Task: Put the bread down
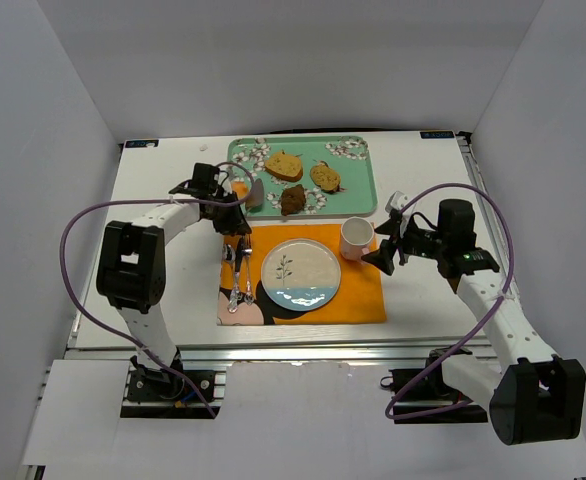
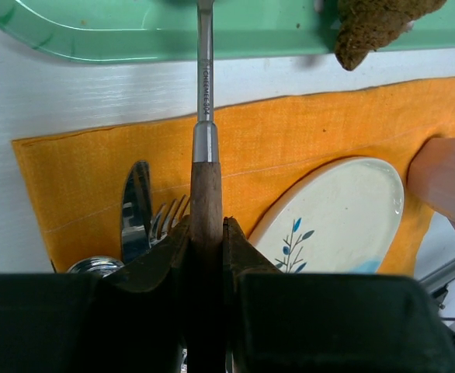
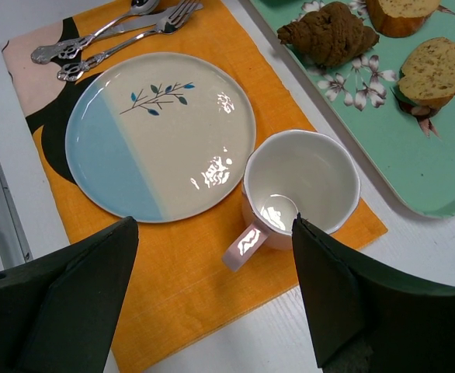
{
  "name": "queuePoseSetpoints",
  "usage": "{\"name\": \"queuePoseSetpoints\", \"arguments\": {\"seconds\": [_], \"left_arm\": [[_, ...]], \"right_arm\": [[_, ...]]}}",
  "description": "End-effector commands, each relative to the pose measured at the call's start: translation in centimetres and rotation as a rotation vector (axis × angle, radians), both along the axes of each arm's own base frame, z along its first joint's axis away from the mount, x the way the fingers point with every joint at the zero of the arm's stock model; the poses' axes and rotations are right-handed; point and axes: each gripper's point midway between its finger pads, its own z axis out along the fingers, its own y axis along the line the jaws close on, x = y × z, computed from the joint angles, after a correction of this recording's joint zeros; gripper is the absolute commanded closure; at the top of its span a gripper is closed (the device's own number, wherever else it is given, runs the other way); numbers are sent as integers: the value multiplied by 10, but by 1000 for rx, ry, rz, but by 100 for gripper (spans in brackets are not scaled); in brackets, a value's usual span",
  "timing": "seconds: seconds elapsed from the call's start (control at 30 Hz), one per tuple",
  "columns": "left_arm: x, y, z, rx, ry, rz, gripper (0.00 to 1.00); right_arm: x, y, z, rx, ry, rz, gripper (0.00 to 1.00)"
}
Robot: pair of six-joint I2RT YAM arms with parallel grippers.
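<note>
Gripping the wooden handle of a spatula (image 2: 204, 186), the left gripper (image 2: 209, 241) has its jaws closed tight on either side of it. The steel shaft runs straight out toward the far side, over the orange placemat (image 2: 305, 132) and across the near rim of the green tray (image 2: 119, 39).

Top view: the blade (image 1: 256, 193) sits at the tray's near-left corner, with no load on it that I can see. The bun (image 1: 325, 177) lies on the tray, right of the blade and slightly farther, well apart from it. Its long axis runs far-left to near-right.

The dark chunk (image 1: 293, 199) sits between blade and bun; I judge it the main obstruction to a straight sweep to the right. The tan wedge slice (image 1: 283, 165) lies on the far side of that line, left of the bun.

Right gripper (image 3: 212, 233): jaws wide open, holding nothing, hovering over the right part of the placemat by the cup (image 3: 301, 183). The bun is far and left of it.

Judgement: the blade is nearer to the bun than the right jaws are, so the left arm is better placed.

The plate (image 1: 300, 272) is bare, on the placemat near of the tray. The cup is just beside its right edge, and the cutlery (image 1: 238, 272) is on its left. All of this rests on the white table (image 1: 423, 300).
</note>
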Motion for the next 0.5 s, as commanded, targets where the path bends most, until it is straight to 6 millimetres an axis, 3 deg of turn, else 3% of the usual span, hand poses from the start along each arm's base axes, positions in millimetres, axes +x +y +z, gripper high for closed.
{"name": "queuePoseSetpoints", "arguments": {"seconds": [0.0,0.27,0.47], "left_arm": [[5,-11,20,-57,-71,-57,100],[-22,4,11,4,-30,-37,100],[-22,17,2,44,-33,-14,100]], "right_arm": [[-1,-1,8,17,-30,2,16],[-3,-1,6,20,-23,6,16],[-2,-1,5,22,-22,8,16]]}}
